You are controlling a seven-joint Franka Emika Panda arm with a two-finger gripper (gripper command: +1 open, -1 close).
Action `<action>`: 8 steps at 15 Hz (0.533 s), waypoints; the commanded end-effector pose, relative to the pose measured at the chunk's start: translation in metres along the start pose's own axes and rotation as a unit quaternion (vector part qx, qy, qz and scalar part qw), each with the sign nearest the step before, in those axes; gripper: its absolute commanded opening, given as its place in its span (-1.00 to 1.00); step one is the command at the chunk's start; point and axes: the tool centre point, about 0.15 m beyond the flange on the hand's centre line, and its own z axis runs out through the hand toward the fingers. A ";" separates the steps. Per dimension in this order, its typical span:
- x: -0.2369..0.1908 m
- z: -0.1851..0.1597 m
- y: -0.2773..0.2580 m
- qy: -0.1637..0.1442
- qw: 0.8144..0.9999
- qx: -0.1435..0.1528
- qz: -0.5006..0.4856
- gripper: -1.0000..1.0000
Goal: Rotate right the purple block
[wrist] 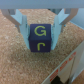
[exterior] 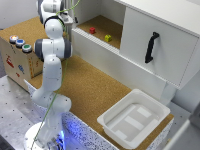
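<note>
My pincer (wrist: 41,31) pinches the small purple cube with yellow lettering (wrist: 40,38) by two opposite side faces. It looks rigid, light and smooth-sided, so a firm flat-faced hold should keep it from slipping above the cork-topped counter (wrist: 20,62).

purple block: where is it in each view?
Exterior view: not visible; the arm's upper end hides the gripper area near the top.
Wrist view: purple block in the middle, between the gripper fingers, "Gr" in yellow on its face.
Shared landmark: the cork surface.
</note>
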 end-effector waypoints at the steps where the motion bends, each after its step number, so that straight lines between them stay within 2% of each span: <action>1: 0.004 -0.001 -0.006 -0.010 0.990 -0.017 0.142 -1.00; 4: -0.003 -0.006 -0.005 -0.033 0.971 -0.058 0.231 -1.00; 5: -0.006 -0.007 -0.002 -0.044 0.963 -0.082 0.252 -1.00; 7: -0.007 -0.002 -0.001 -0.050 0.951 -0.104 0.287 -1.00; 8: -0.007 -0.001 -0.001 -0.045 0.947 -0.101 0.300 -1.00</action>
